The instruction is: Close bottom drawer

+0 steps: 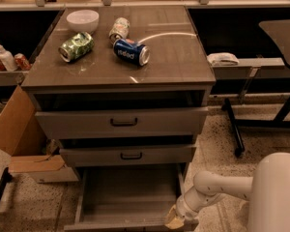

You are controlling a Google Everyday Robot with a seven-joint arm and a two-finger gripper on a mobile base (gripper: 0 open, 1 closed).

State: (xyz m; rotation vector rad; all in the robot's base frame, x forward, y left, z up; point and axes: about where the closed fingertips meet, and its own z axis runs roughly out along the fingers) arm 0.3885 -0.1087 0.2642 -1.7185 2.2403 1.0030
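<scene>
The bottom drawer [128, 197] is pulled far out of the grey-brown cabinet, showing its deep empty interior; its front panel runs along the bottom edge of the view. My gripper [175, 220] sits at the drawer's front right corner, on the end of the white arm [217, 190] coming from the right. Above it are the middle drawer [128, 154] and the top drawer [121, 122], both slightly open, each with a black handle.
On the cabinet top [174, 57] lie a green can [76, 46], a blue can [130, 51], a third can [119, 29] and a white bowl [82, 20]. A cardboard box [24, 139] stands left of the cabinet. Chair legs [237, 129] are on the right.
</scene>
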